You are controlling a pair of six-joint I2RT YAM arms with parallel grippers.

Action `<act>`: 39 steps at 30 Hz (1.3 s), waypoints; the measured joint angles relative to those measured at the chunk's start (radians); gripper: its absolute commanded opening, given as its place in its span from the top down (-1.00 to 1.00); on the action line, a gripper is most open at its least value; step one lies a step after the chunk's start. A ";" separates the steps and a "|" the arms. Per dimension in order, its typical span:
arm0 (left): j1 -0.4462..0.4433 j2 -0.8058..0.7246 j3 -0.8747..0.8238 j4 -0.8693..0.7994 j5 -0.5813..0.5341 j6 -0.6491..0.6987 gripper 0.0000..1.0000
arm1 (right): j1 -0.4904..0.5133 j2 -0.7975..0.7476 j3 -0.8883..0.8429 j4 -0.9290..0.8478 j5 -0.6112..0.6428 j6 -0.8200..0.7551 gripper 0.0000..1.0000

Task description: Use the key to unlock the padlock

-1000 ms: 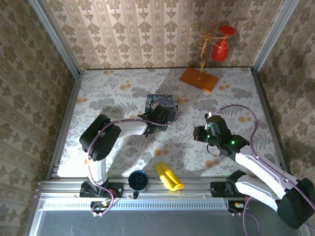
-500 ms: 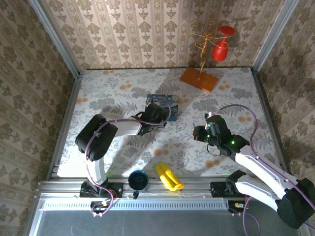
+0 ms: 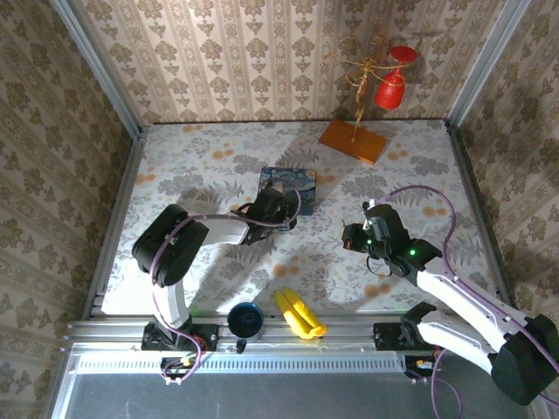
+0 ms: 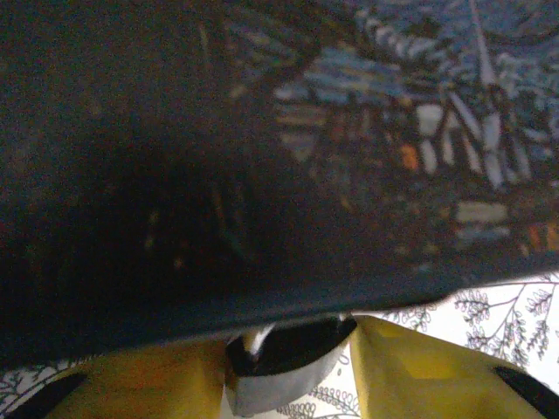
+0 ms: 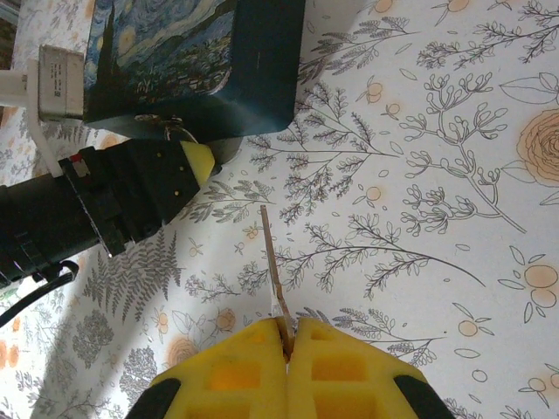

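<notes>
The bench is covered with a pale cloth printed with grey ferns, branching sprigs and small orange blossoms. It is closed in on three sides by walls papered in beige damask stripes, with metal posts in the corners. A slotted aluminium rail runs along the near edge. At the far right an orange slab carries a gold wire tree hung with one red goblet. Near the rail sit a dark blue mug and a yellow pair of curved pieces. Mid-bench lies a blue box printed with a swirling night-sky painting of a village. It bears picture only, and a white block on the left wrist has marks too small to read. The left tool is pressed up to the box's near edge. In its wrist view the padlock, silver and dark, sits just under that edge between the yellow fingers, which appear closed against both its sides. The right tool hovers well apart to the right, its yellow fingers pinched together on the key. The key's thin blade points toward the box and the left tool.
</notes>
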 measured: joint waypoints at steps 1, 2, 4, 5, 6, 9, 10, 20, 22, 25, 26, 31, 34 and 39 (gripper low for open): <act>0.000 -0.003 -0.004 0.003 0.002 -0.004 0.34 | 0.000 0.000 0.000 0.000 -0.002 0.000 1.00; 0.000 -0.005 -0.007 0.007 0.003 -0.006 0.34 | 0.000 0.000 0.000 0.000 -0.004 0.000 1.00; 0.000 -0.005 -0.010 0.013 0.005 -0.006 0.35 | 0.000 0.000 0.000 0.000 -0.007 0.000 1.00; 0.001 -0.005 -0.010 0.016 0.007 -0.006 0.35 | 0.000 0.000 0.000 0.000 -0.008 0.000 1.00; 0.003 -0.005 -0.010 0.019 0.007 -0.006 0.35 | 0.000 0.000 0.000 0.000 -0.010 0.000 1.00; 0.007 -0.005 -0.010 0.032 0.009 -0.006 0.37 | 0.000 0.002 0.000 0.000 -0.011 0.000 1.00; 0.011 -0.005 -0.010 0.037 0.011 -0.006 0.45 | 0.000 0.002 0.000 0.000 -0.011 0.000 1.00; 0.012 -0.006 -0.012 0.064 0.035 -0.011 0.60 | 0.000 0.018 0.000 0.000 -0.014 0.000 1.00; 0.012 -0.006 -0.016 0.071 0.041 -0.013 0.60 | 0.000 0.022 0.000 0.002 -0.014 0.000 1.00; 0.012 -0.006 -0.024 0.086 0.049 -0.014 0.71 | 0.000 0.026 0.000 0.003 -0.014 0.000 1.00; 0.012 -0.006 -0.027 0.092 0.053 -0.019 0.74 | 0.000 0.026 0.000 0.005 -0.014 0.000 1.00; 0.012 -0.006 -0.043 0.135 0.095 -0.035 1.00 | 0.000 0.028 0.000 0.022 -0.015 0.000 1.00; 0.013 -0.006 -0.048 0.144 0.147 -0.050 1.00 | -0.003 0.028 -0.005 0.056 -0.031 0.002 1.00; 0.018 -0.009 -0.057 0.175 0.258 -0.098 1.00 | -0.051 0.028 -0.085 0.203 -0.116 0.027 1.00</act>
